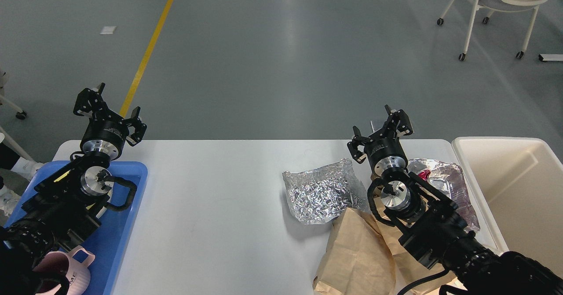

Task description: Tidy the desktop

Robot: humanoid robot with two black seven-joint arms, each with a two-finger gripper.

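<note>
The white desktop (220, 198) spans the lower half of the head view. A crumpled silver foil sheet (319, 194) lies on it right of centre. A brown paper bag (356, 255) lies in front of the foil. A second foil wrapper with a red bit (440, 178) lies behind my right arm. My right gripper (382, 130) is open and empty, raised above the table's far edge beside the foil. My left gripper (110, 110) is open and empty, raised above the far left corner over the blue tray (127, 224).
A cream-white bin (519, 189) stands at the table's right end. The blue tray holds a yellow plate, mostly hidden by my left arm, and a pink mug (66, 271). A white wheeled chair (497, 5) stands on the floor far right.
</note>
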